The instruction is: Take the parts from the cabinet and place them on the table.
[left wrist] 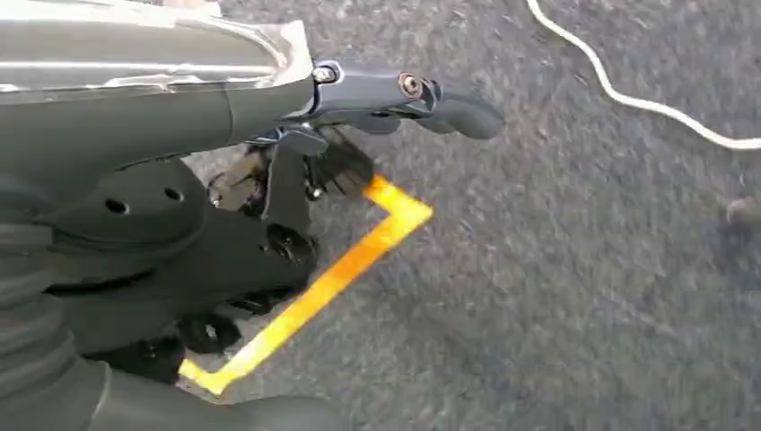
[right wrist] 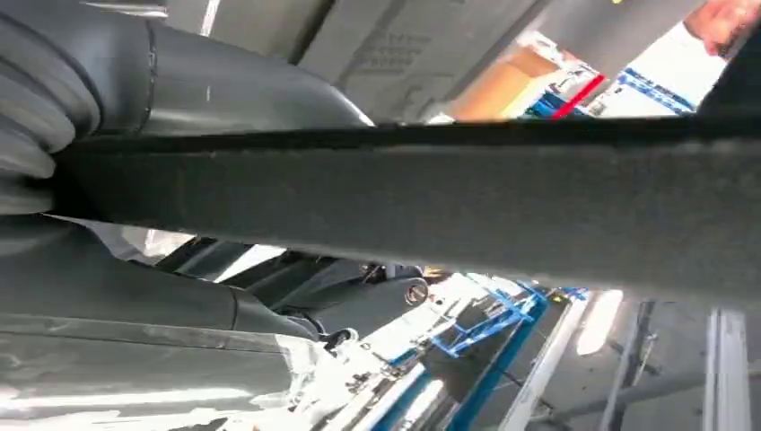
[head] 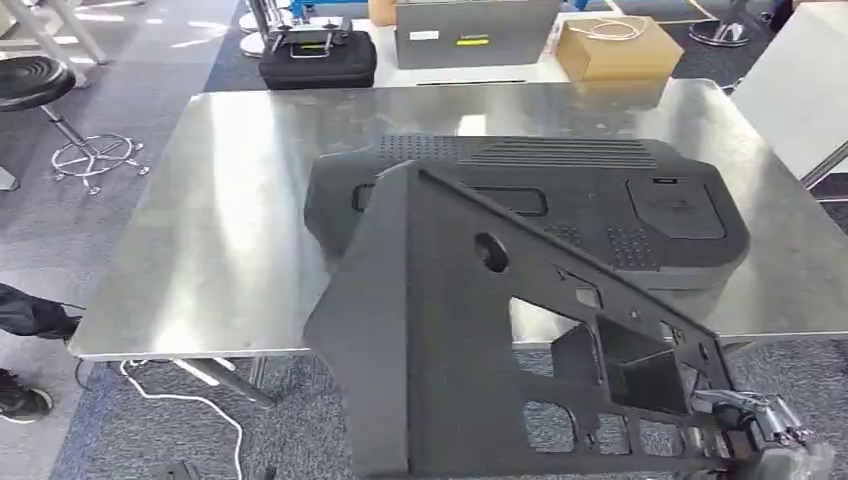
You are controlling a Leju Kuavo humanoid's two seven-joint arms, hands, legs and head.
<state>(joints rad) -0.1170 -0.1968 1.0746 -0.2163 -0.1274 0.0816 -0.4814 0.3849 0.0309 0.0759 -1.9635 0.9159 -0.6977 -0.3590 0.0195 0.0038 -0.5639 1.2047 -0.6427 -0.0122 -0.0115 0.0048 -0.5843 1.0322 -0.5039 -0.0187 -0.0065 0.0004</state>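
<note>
Held part [head: 450, 360]: big dark grey moulded panel, matte grainy texture, roughly triangular, with a round hole, rectangular cutouts and ribbed framework on its lower side. It is hanging tilted over the near edge of the bench [head: 230, 200], in front of the second part [head: 600, 200], a similar dark textured panel with slotted vents and dot grilles lying flat on the shiny brushed-metal benchtop. Right hand [head: 765, 425] is gripping the held panel's lower right corner; in the right wrist view the panel's thick edge is crossing the hand [right wrist: 296, 296], fingers closing around it. Left hand [left wrist: 359, 108] is hanging over grey carpet [left wrist: 583, 269] with yellow tape [left wrist: 341, 269], fingers [left wrist: 449, 108] extending loosely, holding nothing.
</note>
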